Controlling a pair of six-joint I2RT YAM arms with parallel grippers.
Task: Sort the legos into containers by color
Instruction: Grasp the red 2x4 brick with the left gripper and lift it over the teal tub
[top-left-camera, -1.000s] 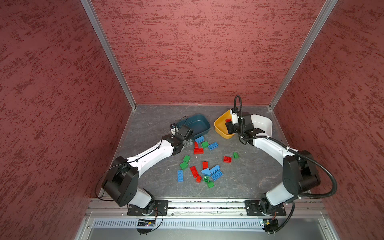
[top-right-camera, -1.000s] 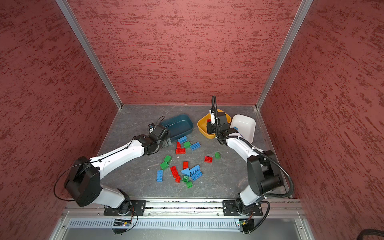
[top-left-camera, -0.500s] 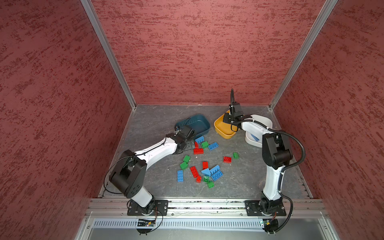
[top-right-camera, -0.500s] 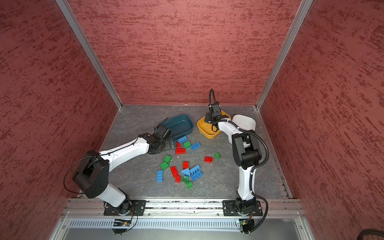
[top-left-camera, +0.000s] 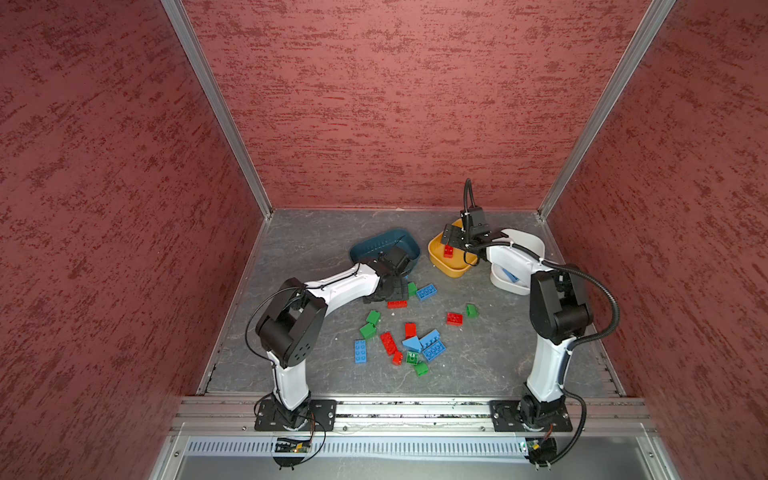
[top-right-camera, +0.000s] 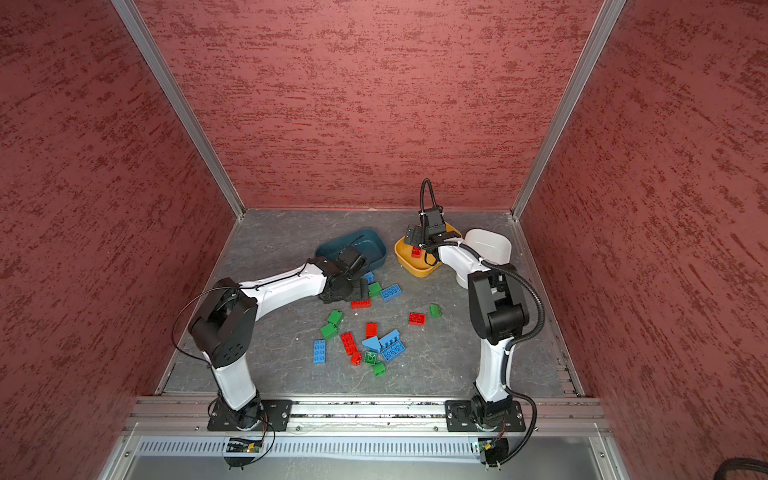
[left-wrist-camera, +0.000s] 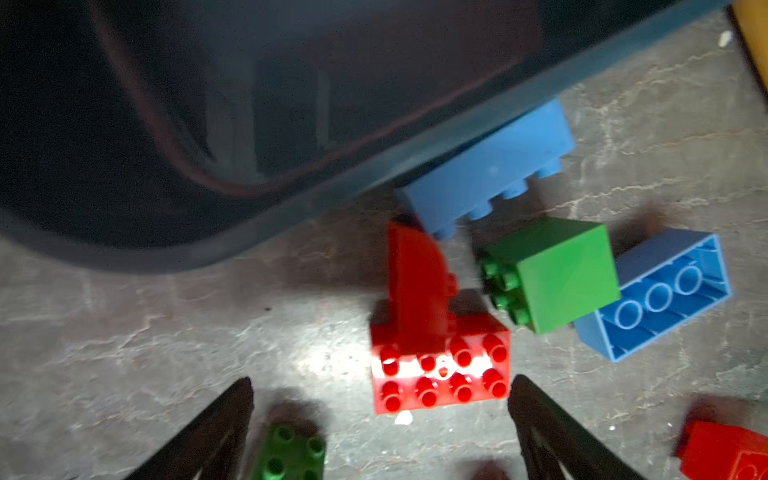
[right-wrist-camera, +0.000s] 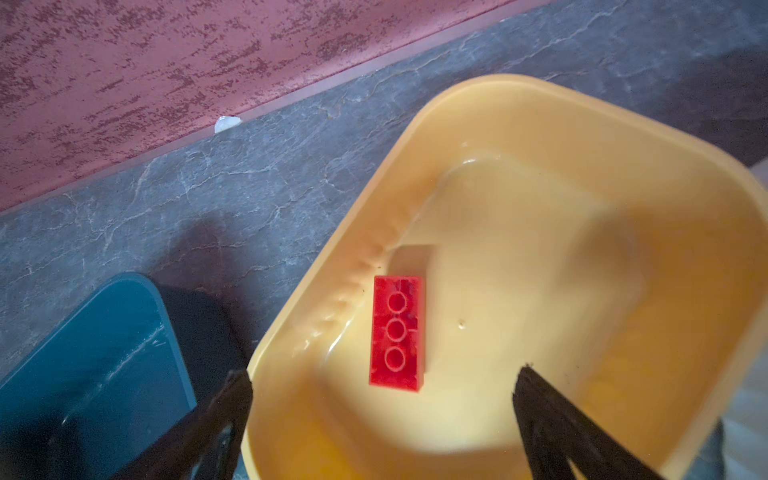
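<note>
Three containers stand at the back in both top views: a teal tub (top-left-camera: 374, 245), a yellow tub (top-left-camera: 451, 270) and a white tub (top-left-camera: 528, 245). My right gripper (right-wrist-camera: 382, 374) hangs open over the yellow tub (right-wrist-camera: 540, 124). A red lego (right-wrist-camera: 397, 332) lies free and upside down on that tub's floor. My left gripper (left-wrist-camera: 380, 382) is open and low over the floor in front of the teal tub (left-wrist-camera: 291, 199). A red studded brick (left-wrist-camera: 440, 365) lies just ahead of its fingers, near one fingertip and untouched. Several red, green and blue legos (top-left-camera: 415, 345) are scattered mid-floor.
A green brick (left-wrist-camera: 557, 274) and two blue bricks (left-wrist-camera: 490, 166) crowd the red one beside the teal tub's rim. A blue piece (top-left-camera: 509, 275) lies in the white tub. Red walls close in the back and both sides; the arm bases sit on the front rail.
My right gripper has opened over the yellow tub and the red lego has dropped into it. My left gripper has moved from the teal tub's edge down toward the bricks in front of it.
</note>
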